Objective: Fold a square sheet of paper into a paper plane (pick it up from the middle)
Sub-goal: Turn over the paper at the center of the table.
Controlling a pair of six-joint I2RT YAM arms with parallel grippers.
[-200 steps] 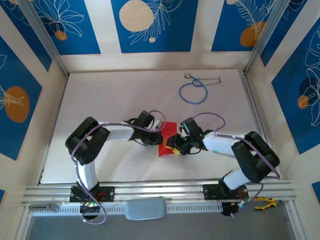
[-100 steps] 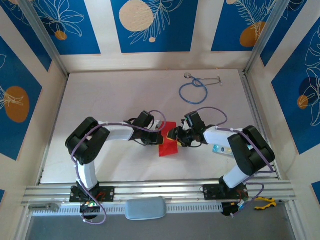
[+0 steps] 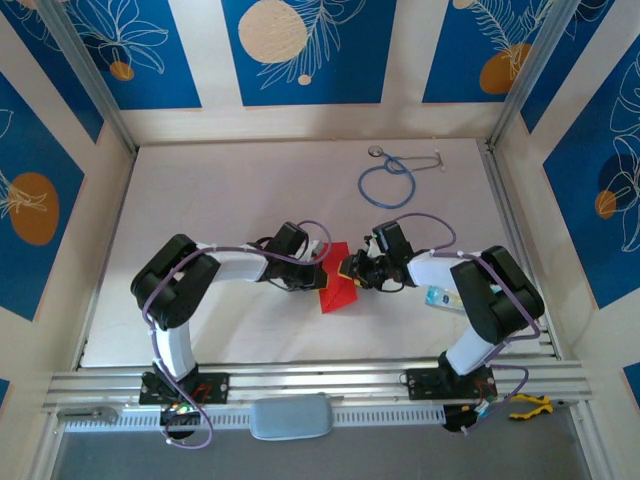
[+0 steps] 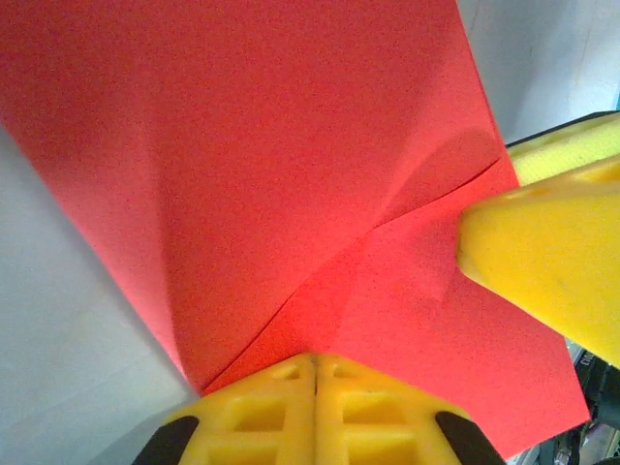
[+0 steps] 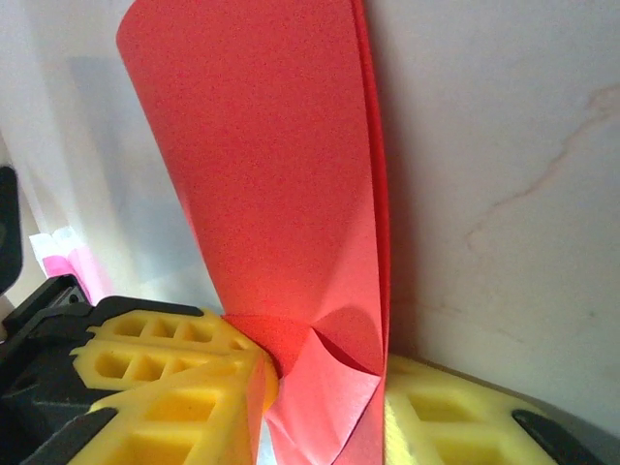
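A white counter [image 3: 220, 220] is sitting inside a booth whose walls are carrying blue panels with pale leaf drawings. A blue stethoscope [image 3: 388, 182] is lying near the far edge, right of the middle and well apart from everything else. A small pale packet [image 3: 440, 298] is resting close to the right edge, just beside the right arm.

The red paper [image 3: 338, 283] is lying between the middle of the counter and its near edge, with the two arms reaching in toward it from either side. It is folded over on itself: the left wrist view is showing one layer overlapping another along a slanted crease, and the right wrist view is showing doubled edges running up one side.

The left tool [image 4: 315, 363] is fully closed, its yellow pads [image 4: 262, 412] meeting with the paper's left edge caught between them. The right tool [image 5: 325, 387] is standing only narrowly parted, its pads [image 5: 174, 373] straddling the paper near a curled corner of the fold.
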